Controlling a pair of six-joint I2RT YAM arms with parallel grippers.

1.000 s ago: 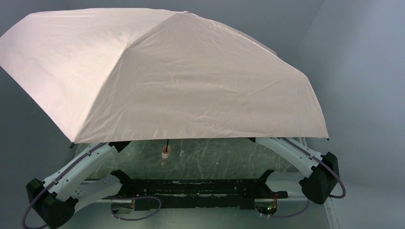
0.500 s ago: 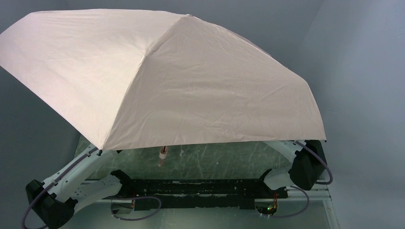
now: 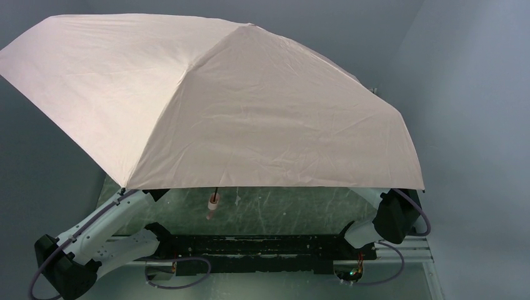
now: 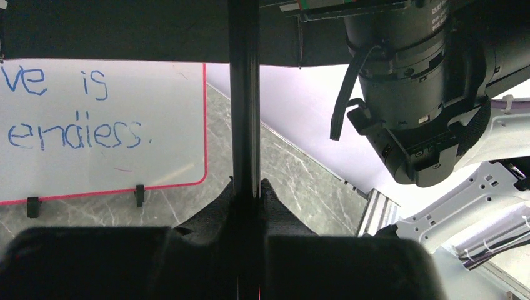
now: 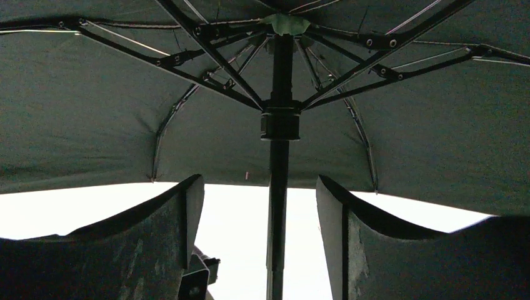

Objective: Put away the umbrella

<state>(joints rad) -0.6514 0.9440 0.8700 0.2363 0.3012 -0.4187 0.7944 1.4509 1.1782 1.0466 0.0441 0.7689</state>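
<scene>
Left wrist view: my left gripper (image 4: 245, 195) clamps the stiff black shaft (image 4: 244, 94) of the umbrella (image 3: 250, 106), open over the table (image 3: 294, 203). My right gripper (image 5: 259, 187) has its jaws apart, seemingly flanking that shaft below the runner (image 5: 280, 125). Light, flimsy fabric, I judge; grip the runner.

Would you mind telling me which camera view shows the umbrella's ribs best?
The right wrist view: the black ribs fan out from the shaft under the canopy. Top external shows only the canopy's pink outside; left wrist shows the canopy's dark underside and the shaft, clamped in the left gripper.
</scene>
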